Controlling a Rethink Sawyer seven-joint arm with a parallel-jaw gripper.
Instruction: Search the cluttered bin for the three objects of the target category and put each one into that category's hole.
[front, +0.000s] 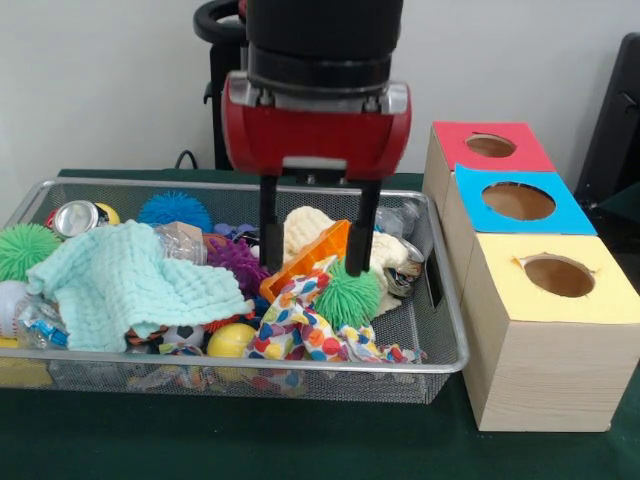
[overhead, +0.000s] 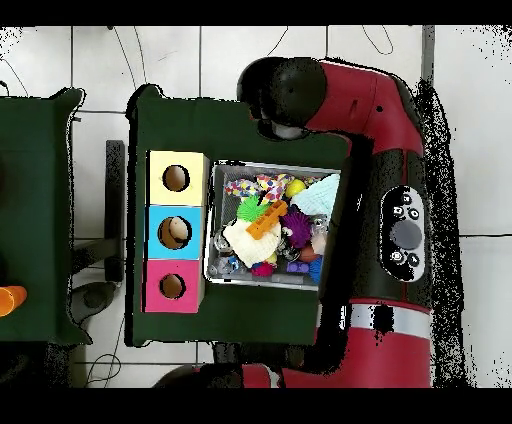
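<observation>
The wire mesh bin (front: 445, 362) is full of clutter and also shows in the overhead view (overhead: 212, 268). A multicoloured printed rag (front: 300, 328) lies bunched against the bin's near rim; overhead it lies at the end next to the yellow box (overhead: 256, 186). I cannot tell how many rags are in that bunch. My gripper (front: 315, 266) hangs high in front of the bin, open, its two black fingers (front: 268, 235) only seeming to frame an orange plastic piece (front: 305, 262), just behind the rag. The yellow-faced hole (front: 558, 275) is in the nearest box to the right (overhead: 176, 178).
A mint-green waffle cloth (front: 130, 282) covers the bin's left part. A cream knitted cloth (front: 300, 224) lies behind the fingers, and a green spiky ball (front: 347, 298) shows behind the right fingertip. Blue-faced (front: 518, 201) and red-faced (front: 490, 146) holes lie behind the yellow one. Balls and a can (front: 76, 217) fill the rest of the bin.
</observation>
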